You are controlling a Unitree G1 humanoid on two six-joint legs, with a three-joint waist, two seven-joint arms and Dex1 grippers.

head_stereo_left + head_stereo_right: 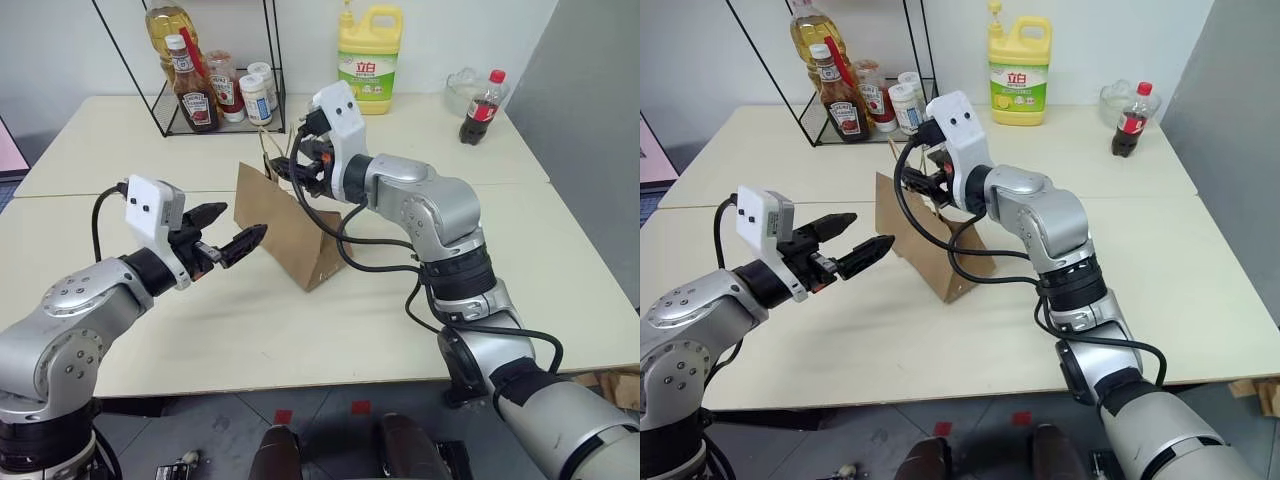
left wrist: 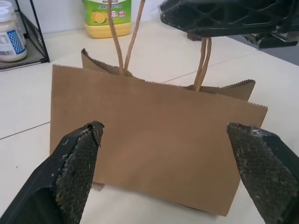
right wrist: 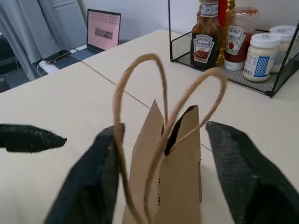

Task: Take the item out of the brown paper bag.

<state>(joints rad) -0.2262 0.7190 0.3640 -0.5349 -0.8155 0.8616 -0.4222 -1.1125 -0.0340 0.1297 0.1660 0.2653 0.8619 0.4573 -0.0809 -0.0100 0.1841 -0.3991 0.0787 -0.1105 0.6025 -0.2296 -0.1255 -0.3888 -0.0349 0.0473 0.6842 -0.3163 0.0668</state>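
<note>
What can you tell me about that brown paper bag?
The brown paper bag stands upright on the pale table, plain kraft paper with a zigzag-cut top edge and two thin tan cord handles looping upward. Its mouth is nearly pinched shut. The right claw straddles its top; the left claw faces its broad side.

Brown paper bag [image 1: 290, 225] upright on table, cord handles raised, mouth narrow
</note>
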